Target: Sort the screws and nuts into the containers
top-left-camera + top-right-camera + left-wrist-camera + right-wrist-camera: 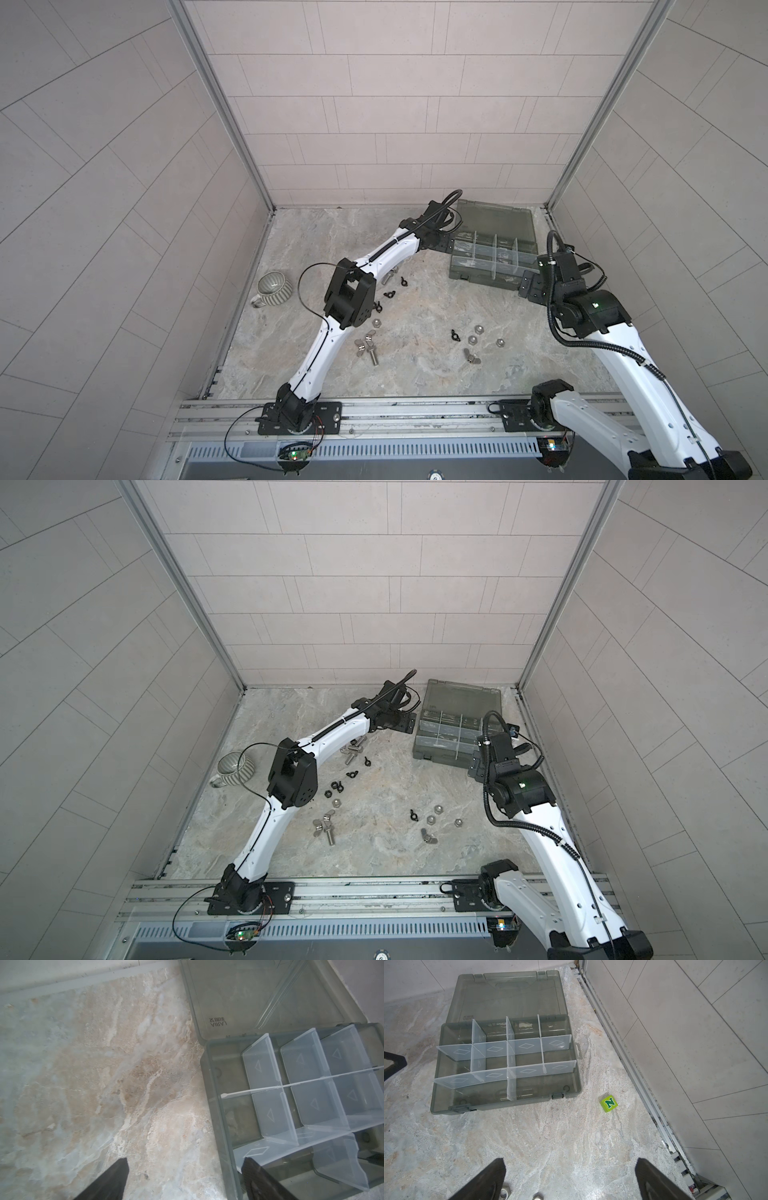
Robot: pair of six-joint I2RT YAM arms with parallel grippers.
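The smoky grey organizer box (pixel 469 272) (pixel 432 752) lies open at the back right, its containers (pixel 525 1057) split by clear dividers and holding no parts. My left gripper (pixel 441 246) (pixel 185 1164) is open and straddles the box's left wall (pixel 216 1105), one finger inside and one over the table. My right gripper (pixel 530 286) (pixel 571 1163) hangs open and empty in front of the box. Screws (pixel 372 355) (pixel 353 746) lie left of centre. Nuts (pixel 472 340) (pixel 334 787) (pixel 505 1192), silver and black, are scattered in two groups.
A ribbed mug (pixel 274 286) lies by the left wall. The box lid (pixel 494 220) lies flat against the back wall. A green block with the letter N (pixel 608 1103) sits between the box and the right wall rail.
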